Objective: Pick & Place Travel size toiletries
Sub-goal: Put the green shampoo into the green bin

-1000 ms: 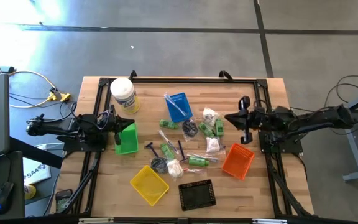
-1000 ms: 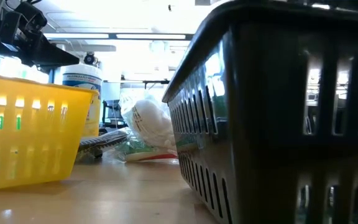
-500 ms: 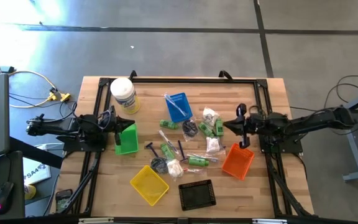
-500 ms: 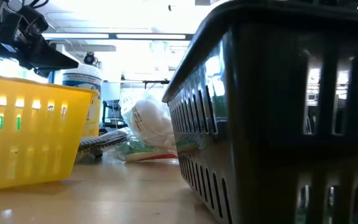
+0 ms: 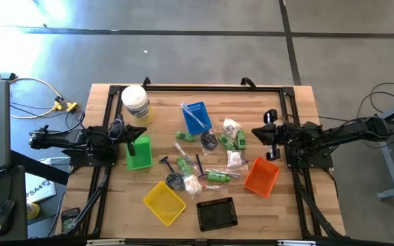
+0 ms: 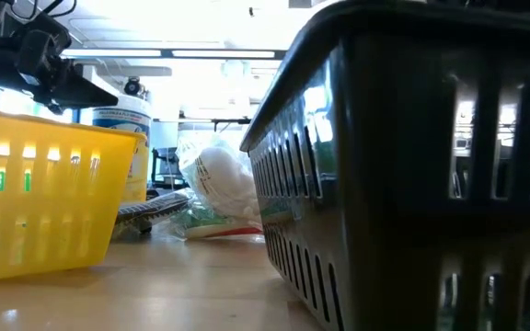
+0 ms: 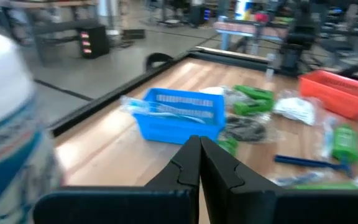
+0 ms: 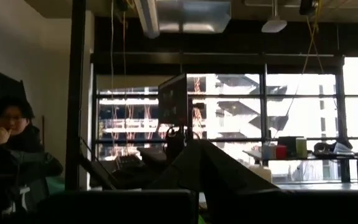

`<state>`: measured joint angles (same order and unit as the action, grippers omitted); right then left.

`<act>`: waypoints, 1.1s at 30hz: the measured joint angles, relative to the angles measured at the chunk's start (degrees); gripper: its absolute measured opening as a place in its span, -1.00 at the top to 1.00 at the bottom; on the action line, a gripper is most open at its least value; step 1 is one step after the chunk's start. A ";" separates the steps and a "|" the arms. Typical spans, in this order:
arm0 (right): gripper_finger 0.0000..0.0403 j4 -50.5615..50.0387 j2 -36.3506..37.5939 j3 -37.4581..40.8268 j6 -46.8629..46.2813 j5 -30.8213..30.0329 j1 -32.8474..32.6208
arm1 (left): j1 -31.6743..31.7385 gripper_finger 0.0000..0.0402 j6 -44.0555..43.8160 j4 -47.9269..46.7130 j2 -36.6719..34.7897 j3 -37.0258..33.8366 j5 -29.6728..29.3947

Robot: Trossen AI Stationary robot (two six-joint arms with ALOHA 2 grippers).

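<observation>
Swung back toward centre right since a second ago — right gripper (image 5: 260, 132), jaws pressed together, empty, above the orange tray (image 5: 262, 176); left gripper (image 5: 139, 133) likewise closed over the green tray (image 5: 139, 153). Toiletries (image 5: 211, 158) heaped mid-frame — risk of snagging a wrapped toothbrush and dragging neighbours, or pinching several.

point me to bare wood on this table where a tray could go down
Bare wood lies along the far edge right of the blue tray, toward the right gripper, and at the near right corner past the black tray and orange tray. The middle is crowded with toiletries between the green tray and orange tray.
</observation>
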<state>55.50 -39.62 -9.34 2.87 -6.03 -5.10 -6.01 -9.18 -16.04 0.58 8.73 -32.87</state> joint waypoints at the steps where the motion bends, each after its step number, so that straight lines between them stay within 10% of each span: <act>1: 0.99 -1.08 -0.08 0.00 0.48 -0.03 0.00 | 0.01 1.00 -0.75 0.01 0.00 0.00 -1.14; 22: 0.99 -6.00 -4.31 0.01 -6.83 -0.95 -0.27 | 0.01 1.00 -10.50 0.06 1.53 1.00 3.47; 33: 0.98 -6.45 -7.80 0.02 -5.82 -0.50 -0.85 | 0.01 1.00 -7.37 12.69 27.05 9.97 5.45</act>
<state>49.05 -47.42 -9.32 -2.95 -6.52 -5.96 -6.00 -16.55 -3.35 27.63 18.70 -27.42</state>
